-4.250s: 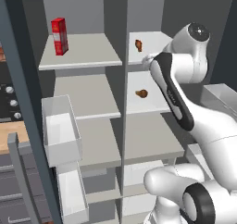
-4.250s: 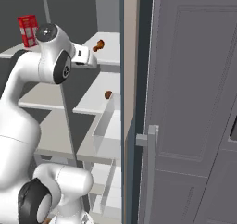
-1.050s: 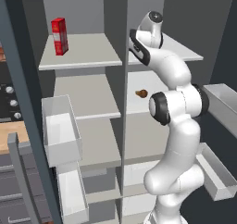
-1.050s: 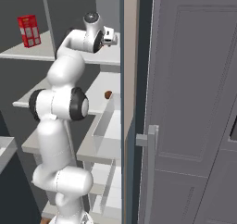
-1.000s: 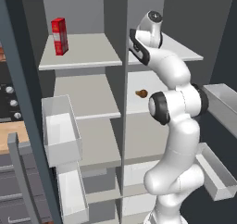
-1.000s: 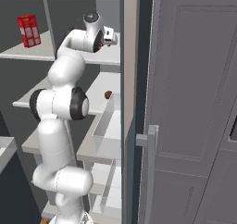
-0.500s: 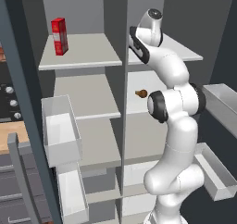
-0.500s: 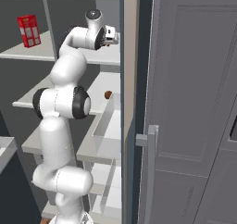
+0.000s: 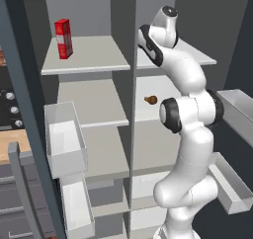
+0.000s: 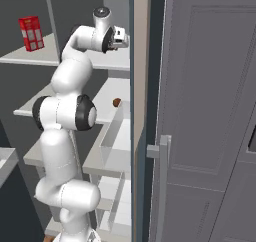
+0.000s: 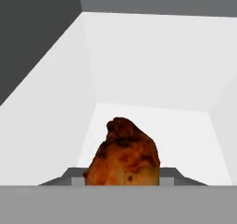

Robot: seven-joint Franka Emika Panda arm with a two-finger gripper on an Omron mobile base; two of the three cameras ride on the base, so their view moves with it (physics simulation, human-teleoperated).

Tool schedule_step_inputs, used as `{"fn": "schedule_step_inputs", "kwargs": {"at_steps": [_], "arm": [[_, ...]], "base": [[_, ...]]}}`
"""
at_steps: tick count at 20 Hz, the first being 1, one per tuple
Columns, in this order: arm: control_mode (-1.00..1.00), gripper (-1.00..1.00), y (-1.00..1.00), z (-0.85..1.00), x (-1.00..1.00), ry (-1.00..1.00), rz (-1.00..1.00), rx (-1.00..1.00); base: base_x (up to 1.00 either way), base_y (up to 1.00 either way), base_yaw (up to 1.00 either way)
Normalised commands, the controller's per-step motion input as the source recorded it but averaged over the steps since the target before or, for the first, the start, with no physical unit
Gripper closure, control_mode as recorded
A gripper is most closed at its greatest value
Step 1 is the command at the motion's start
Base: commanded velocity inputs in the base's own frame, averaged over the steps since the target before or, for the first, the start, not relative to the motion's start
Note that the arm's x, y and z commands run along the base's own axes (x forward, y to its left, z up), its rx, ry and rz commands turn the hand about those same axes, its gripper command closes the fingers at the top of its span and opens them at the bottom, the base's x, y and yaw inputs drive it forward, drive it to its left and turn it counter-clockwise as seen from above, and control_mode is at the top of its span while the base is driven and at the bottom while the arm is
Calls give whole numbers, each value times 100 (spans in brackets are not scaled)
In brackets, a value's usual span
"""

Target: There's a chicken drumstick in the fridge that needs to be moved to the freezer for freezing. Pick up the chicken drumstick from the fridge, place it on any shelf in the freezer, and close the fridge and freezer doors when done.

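Note:
The chicken drumstick (image 11: 122, 151), an orange-brown lump, fills the lower middle of the hand view. My gripper (image 11: 121, 177) is shut on it, one finger tip at each of its sides. The arm reaches high into the fridge (image 9: 197, 16), with the hand (image 10: 118, 37) over the top light-grey shelf (image 9: 200, 60) of the right section. The freezer (image 9: 89, 16) is the left section, with its own light-grey shelves (image 9: 94, 55). Both doors stand open: one at the left edge (image 9: 15, 95) and one at the right.
A darker brown lump (image 9: 150, 99) lies on the fridge's second shelf. A red carton (image 9: 63, 38) stands on the freezer's top shelf. Clear bins (image 9: 64, 139) hang on the left door, grey bins (image 9: 237, 109) on the right one. A vertical bar handle (image 10: 161, 186) is on each door.
The gripper's fingers have shut on the drumstick. The hand has tipped up a little at the top shelf; the rest of the arm has barely moved.

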Motion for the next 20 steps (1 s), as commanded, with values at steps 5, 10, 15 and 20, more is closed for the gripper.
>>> {"fn": "schedule_step_inputs", "kwargs": {"at_steps": [5, 10, 15, 20], "arm": [[-100, 100, -15, -5, -96, 6, 0, 0], [-100, 100, -7, -1, -100, -12, 0, 6], [-100, 100, 0, 0, -100, -20, 1, 11], [-100, 100, 5, 42, -100, -6, 1, 4]], "base": [[0, 0, 0], [0, 0, 0], [0, 0, 0], [0, 0, 0]]}}
